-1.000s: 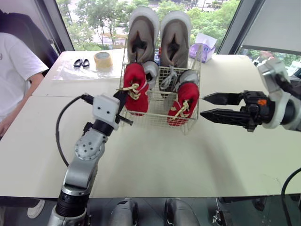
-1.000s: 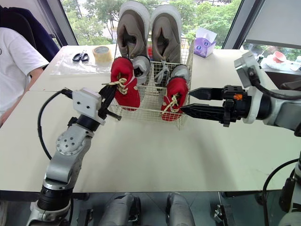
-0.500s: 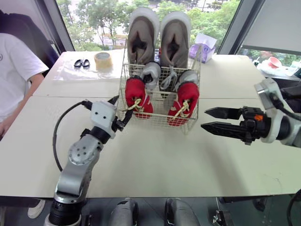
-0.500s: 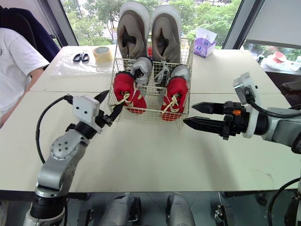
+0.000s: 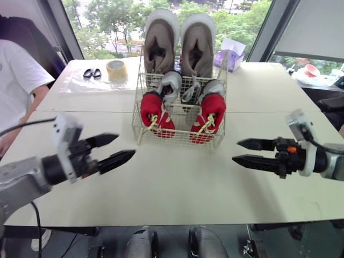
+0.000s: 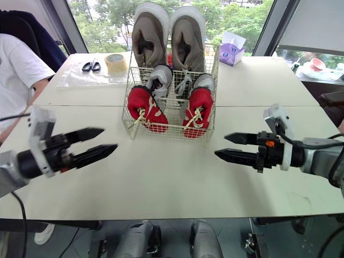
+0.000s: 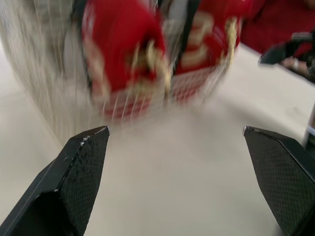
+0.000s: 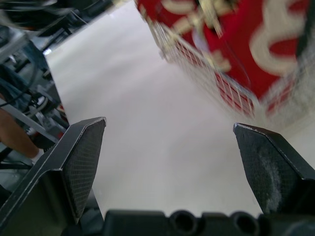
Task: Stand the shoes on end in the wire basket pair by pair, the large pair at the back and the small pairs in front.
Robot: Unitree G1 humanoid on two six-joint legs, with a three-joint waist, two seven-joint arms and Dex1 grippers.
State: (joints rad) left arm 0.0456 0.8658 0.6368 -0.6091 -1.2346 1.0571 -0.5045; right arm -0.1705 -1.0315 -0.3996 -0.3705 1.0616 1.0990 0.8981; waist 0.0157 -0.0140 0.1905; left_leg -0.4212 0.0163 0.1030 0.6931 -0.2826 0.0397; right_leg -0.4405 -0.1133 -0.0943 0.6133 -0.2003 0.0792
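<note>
White table (image 5: 177, 183) by a big window with trees outside, going left to right: left gripper (image 5: 126, 145) hovers over the table, fingers spread and empty, pointing in toward the wire basket (image 5: 180, 137), which sits just ahead and to its right. Basket's pretty much centred between both arms, about equally near to each. Inside, the big grey pair (image 5: 160, 40) stands on end at the back, small grey pair (image 5: 171, 85) in the middle, red pair (image 5: 153, 110) in front, long axes upright. Right gripper (image 5: 235, 151) is spread and empty too, basket ahead to its left. Looks to me like all three pairs are in
</note>
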